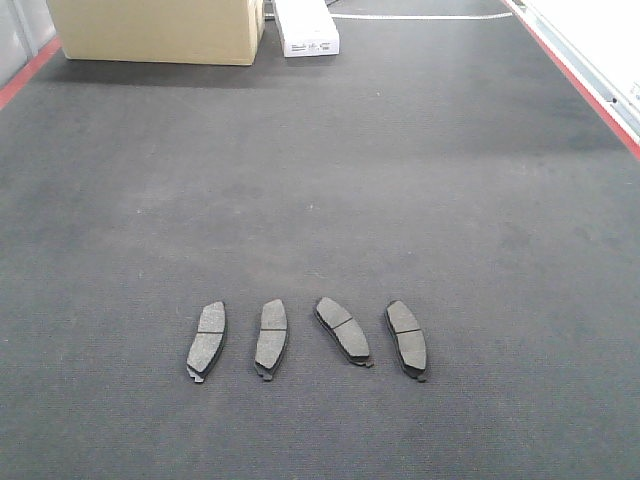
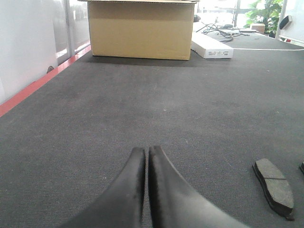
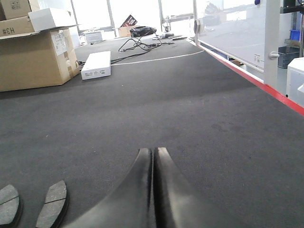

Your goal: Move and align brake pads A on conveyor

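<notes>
Several brake pads A lie in a row on the conveyor (image 1: 320, 180) near its front: dark grey pads at the left (image 1: 207, 340), centre-left (image 1: 271, 338), centre-right (image 1: 343, 330) and right (image 1: 407, 338). The centre-right one is turned slightly askew. No gripper shows in the front view. In the left wrist view my left gripper (image 2: 147, 151) is shut and empty, with one pad (image 2: 274, 186) off to its right. In the right wrist view my right gripper (image 3: 154, 151) is shut and empty, and two pads (image 3: 53, 204) (image 3: 8, 204) lie to its left.
A cardboard box (image 1: 158, 30) and a white flat box (image 1: 306, 28) stand at the far end of the belt. Red stripes (image 1: 580, 85) run along both belt edges. Cables (image 3: 142, 42) lie beyond the white box.
</notes>
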Controlling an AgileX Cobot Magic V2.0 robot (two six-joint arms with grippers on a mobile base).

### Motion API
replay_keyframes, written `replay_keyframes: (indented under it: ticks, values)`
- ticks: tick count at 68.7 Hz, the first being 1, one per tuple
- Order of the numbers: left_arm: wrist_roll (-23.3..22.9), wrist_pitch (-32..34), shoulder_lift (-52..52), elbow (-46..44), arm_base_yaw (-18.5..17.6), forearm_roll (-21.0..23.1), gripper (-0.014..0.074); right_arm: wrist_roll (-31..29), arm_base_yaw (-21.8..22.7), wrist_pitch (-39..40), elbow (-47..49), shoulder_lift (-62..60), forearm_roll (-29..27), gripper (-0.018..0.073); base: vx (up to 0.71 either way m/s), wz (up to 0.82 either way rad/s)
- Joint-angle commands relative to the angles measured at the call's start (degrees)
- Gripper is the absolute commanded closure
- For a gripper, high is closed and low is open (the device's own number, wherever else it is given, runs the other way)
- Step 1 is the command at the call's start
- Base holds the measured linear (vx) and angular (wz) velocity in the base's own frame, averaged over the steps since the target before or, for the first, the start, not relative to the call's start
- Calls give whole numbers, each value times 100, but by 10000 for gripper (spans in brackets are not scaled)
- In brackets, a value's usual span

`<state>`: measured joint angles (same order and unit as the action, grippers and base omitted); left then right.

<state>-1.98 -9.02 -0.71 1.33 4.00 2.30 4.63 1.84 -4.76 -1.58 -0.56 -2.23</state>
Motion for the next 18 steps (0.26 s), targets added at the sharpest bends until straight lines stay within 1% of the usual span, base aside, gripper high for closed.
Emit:
replay_keyframes:
  ticks: [1, 18]
  values:
    - [-5, 422, -72, -56, 5, 15, 603, -46, 33, 418, -119, -90, 30, 562, 0, 0]
    - [-5, 422, -72, -56, 5, 15, 603, -50, 33, 418, -119, -90, 30, 562, 0, 0]
